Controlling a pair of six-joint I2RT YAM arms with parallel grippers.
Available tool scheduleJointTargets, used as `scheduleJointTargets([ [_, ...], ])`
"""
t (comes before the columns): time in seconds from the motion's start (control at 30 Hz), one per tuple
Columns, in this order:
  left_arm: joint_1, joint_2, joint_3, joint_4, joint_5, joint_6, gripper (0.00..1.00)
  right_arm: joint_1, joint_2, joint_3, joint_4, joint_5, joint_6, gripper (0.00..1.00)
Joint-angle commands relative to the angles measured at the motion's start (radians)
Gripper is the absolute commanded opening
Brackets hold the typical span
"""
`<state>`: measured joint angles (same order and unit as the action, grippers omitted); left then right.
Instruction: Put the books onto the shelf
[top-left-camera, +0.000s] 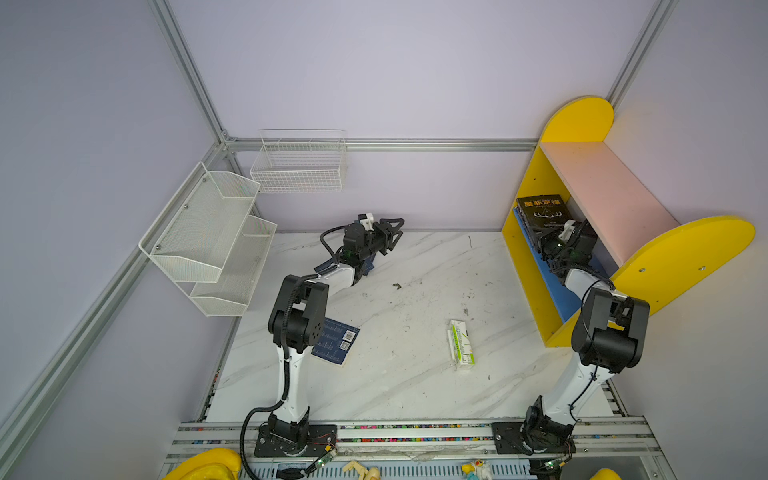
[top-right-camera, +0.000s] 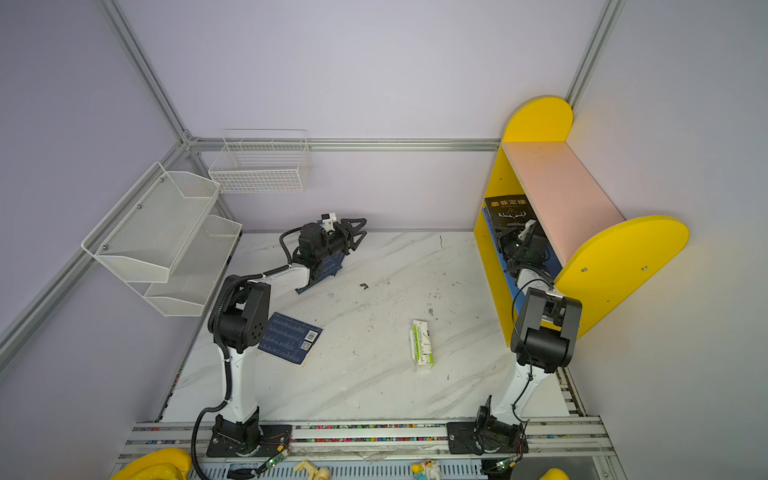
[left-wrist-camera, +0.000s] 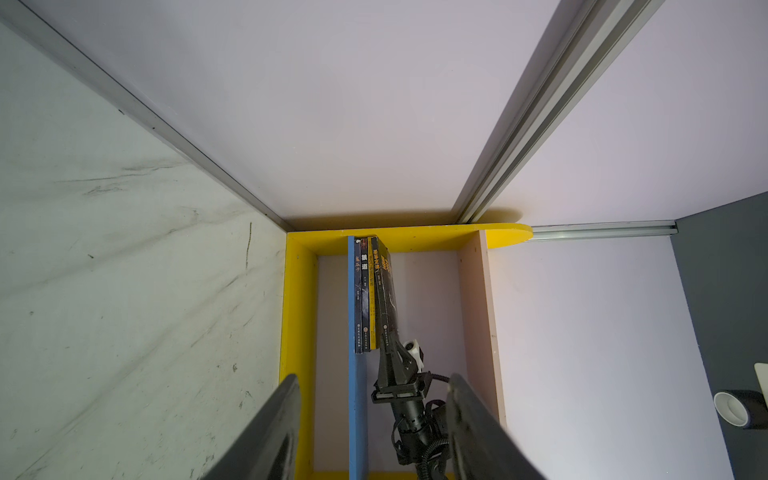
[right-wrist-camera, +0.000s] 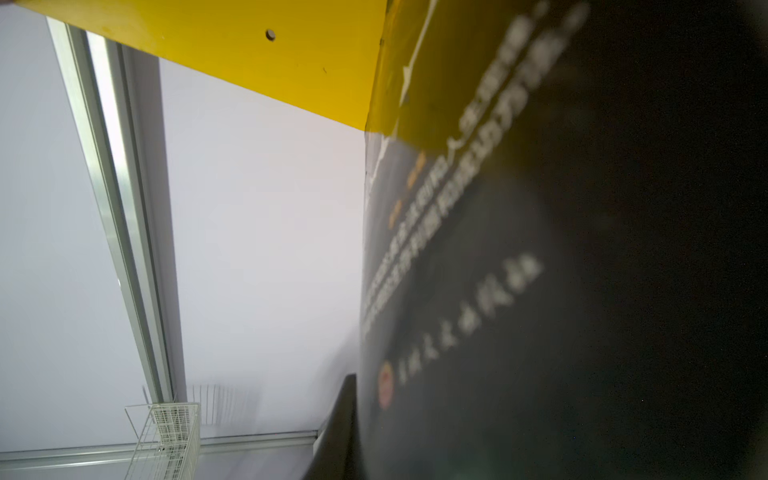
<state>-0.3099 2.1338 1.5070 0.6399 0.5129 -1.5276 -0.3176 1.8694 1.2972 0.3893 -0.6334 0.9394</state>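
Yellow shelf (top-left-camera: 527, 185), black book (top-left-camera: 540, 210) tilted on stacked books (left-wrist-camera: 364, 299)

The large wooden shelf (top-left-camera: 602, 195) has yellow rounded end panels, a pale pink upper board and a blue lower board. The black paperback book (top-left-camera: 540, 210) bears an orange-gold Chinese title and a white antler drawing. The navy blue paperback (top-left-camera: 337, 344) shows white barcode and QR patches. The small cardboard carton (top-left-camera: 460, 345) is green and white. The marble-look tabletop (top-left-camera: 415, 386) is white with grey veins; the metal mesh rack (top-left-camera: 208, 232) and wire basket (top-left-camera: 299, 166) are white.
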Motion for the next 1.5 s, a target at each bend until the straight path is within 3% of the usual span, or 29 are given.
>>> scheduleJointTargets([
  [0.0, -0.005, 0.006, -0.012, 0.056, 0.011, -0.006, 0.55, 0.005, -0.056, -0.003, -0.036, -0.041, -0.044, 0.02],
  [0.37, -0.005, -0.025, -0.049, 0.060, -0.002, 0.002, 0.58, -0.035, -0.053, 0.027, -0.019, 0.024, -0.030, 0.02],
  [0.7, -0.005, -0.017, -0.027, 0.059, -0.004, 0.002, 0.58, -0.082, -0.071, -0.001, 0.017, 0.011, -0.022, 0.02],
  [0.97, -0.006, -0.019, -0.030, 0.058, -0.010, 0.006, 0.58, -0.091, -0.072, -0.021, 0.160, -0.056, 0.039, 0.02],
  [1.47, -0.008, -0.028, -0.040, 0.057, -0.024, 0.006, 0.58, -0.115, -0.056, -0.029, 0.163, -0.009, 0.053, 0.02],
])
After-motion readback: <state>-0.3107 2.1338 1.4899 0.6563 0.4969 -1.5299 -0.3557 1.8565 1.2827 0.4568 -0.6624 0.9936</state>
